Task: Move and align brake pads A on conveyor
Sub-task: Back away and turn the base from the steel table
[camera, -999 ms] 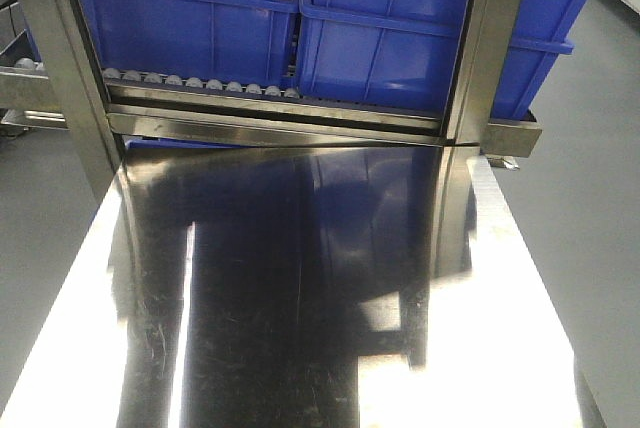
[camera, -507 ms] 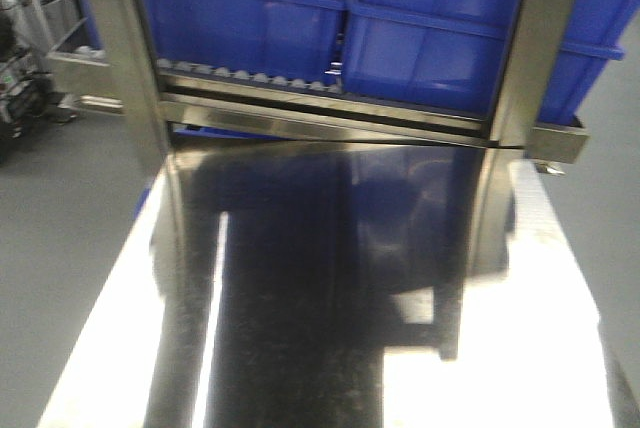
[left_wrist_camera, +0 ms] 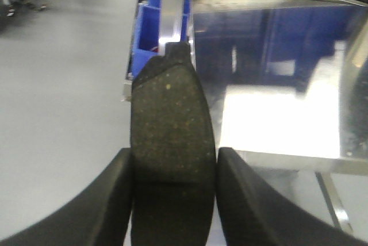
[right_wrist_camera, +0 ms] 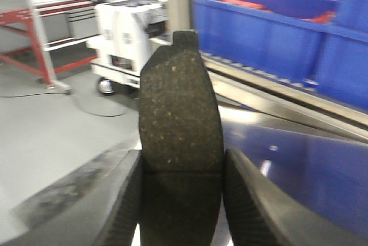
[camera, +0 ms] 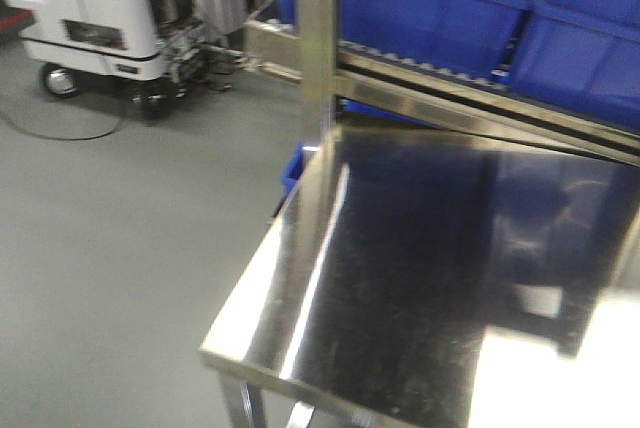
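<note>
My left gripper (left_wrist_camera: 172,168) is shut on a dark grey speckled brake pad (left_wrist_camera: 169,119), its end tab pointing away from me, held above the floor beside the steel table's left corner. In the right wrist view my right gripper (right_wrist_camera: 181,183) is shut on another brake pad (right_wrist_camera: 179,114) of the same look, with a thin groove across it near the fingers (right_wrist_camera: 253,200). Neither gripper nor pad shows in the front view. The conveyor is in view behind the table.
A shiny steel table (camera: 440,278) fills the front view's right half, its left edge and near corner (camera: 215,353) over grey floor. Blue bins (camera: 430,8) sit on a roller rack behind it. A steel post (camera: 318,38) rises at the table's far left. A white wheeled machine (camera: 95,8) stands far left.
The front view has swung left: the table and blue bins have shifted right in frame, and the grey floor and white machine have come into sight.
</note>
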`<state>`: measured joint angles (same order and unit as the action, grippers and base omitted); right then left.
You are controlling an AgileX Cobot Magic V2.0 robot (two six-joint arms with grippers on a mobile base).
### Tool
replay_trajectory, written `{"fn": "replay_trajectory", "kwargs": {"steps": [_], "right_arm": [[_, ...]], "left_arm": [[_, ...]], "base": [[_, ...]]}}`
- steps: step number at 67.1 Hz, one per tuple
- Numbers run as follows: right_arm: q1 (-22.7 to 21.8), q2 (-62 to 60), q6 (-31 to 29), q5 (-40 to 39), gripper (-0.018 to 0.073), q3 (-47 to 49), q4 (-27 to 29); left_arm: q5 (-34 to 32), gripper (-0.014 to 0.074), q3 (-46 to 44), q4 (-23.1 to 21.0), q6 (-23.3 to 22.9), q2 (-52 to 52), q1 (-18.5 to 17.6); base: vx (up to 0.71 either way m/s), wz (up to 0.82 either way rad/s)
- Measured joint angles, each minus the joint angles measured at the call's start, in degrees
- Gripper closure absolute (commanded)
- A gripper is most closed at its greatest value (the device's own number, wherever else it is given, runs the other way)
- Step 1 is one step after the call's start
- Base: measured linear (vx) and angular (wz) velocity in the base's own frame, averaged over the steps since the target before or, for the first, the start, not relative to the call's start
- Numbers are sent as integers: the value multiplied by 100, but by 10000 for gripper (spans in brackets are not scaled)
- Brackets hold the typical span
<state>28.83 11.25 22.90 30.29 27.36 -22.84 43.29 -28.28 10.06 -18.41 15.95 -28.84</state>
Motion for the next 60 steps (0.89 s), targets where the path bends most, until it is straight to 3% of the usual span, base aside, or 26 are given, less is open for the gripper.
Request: {"fn": "replay_trajectory", "kwargs": {"steps": [60], "right_arm": [[0,0,0,0,564,0,0]], "left_arm": [[2,603,0,10,0,0,0]], "base": [[-19,81]]}}
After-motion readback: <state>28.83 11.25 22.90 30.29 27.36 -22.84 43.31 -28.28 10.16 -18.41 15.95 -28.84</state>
